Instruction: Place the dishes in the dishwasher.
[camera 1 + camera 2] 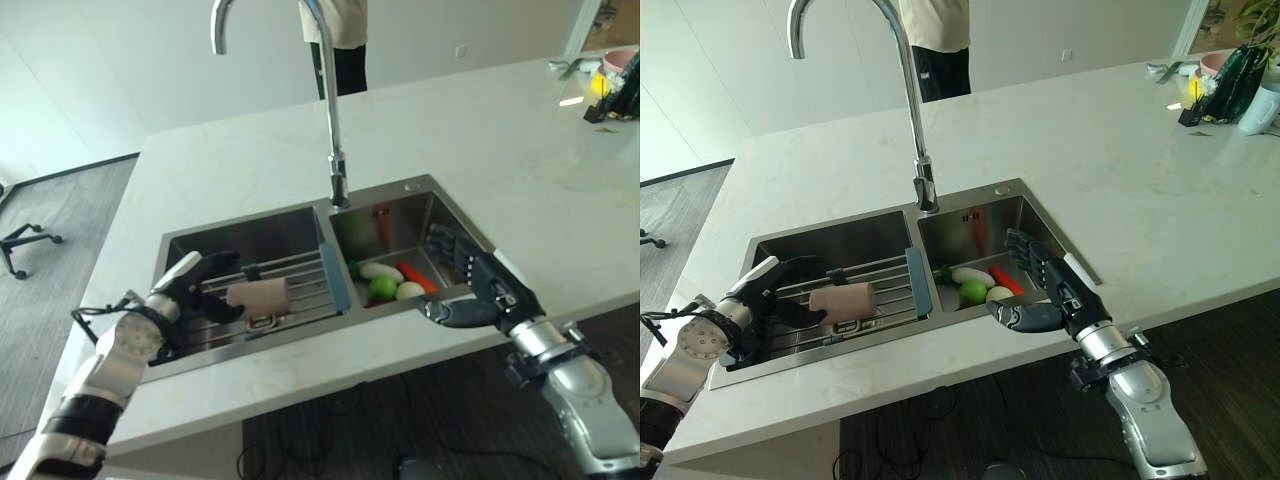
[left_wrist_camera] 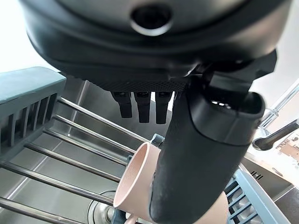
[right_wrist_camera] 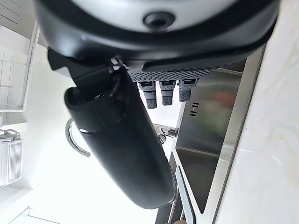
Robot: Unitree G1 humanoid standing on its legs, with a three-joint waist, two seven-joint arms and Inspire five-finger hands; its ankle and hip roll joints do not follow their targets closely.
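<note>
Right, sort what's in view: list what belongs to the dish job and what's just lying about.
Job:
pink cup lying on the sink rack
left hand by the cup
right hand over the right basin

Lying about:
vegetables in the right basin
faucet
items at the counter's far corner

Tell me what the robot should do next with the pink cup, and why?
Probably curl the left hand shut around the pink cup before lifting. The cup lies on its side on the sink rack, with the thumb over it and the fingers straight, so nothing grips it yet.
</note>
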